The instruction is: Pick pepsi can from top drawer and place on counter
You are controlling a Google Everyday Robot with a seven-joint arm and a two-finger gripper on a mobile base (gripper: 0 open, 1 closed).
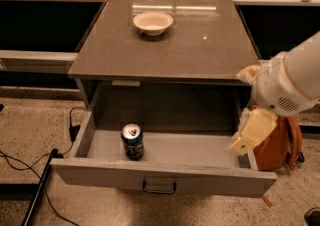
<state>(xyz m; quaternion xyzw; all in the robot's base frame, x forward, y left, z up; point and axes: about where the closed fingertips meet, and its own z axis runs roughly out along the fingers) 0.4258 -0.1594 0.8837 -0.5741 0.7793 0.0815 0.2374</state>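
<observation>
Arm (295, 77): white, rounded, at right.
Gripper (248, 134): cream, above top drawer's (165, 176) right end; grip state unclear.
Pepsi can (133, 141): upright blue cylinder, silver top.
Counter (200, 45): smooth, glossy slab.

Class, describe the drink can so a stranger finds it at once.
Find the open drawer below the counter. The can stands upright at its left; the gripper hangs at its right. Dark blue with a silver top, unlike the white bowl.

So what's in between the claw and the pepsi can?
Just the bare floor of the top drawer. In the camera view, the claw hangs at its right end and the pepsi can stands near its left.
</observation>
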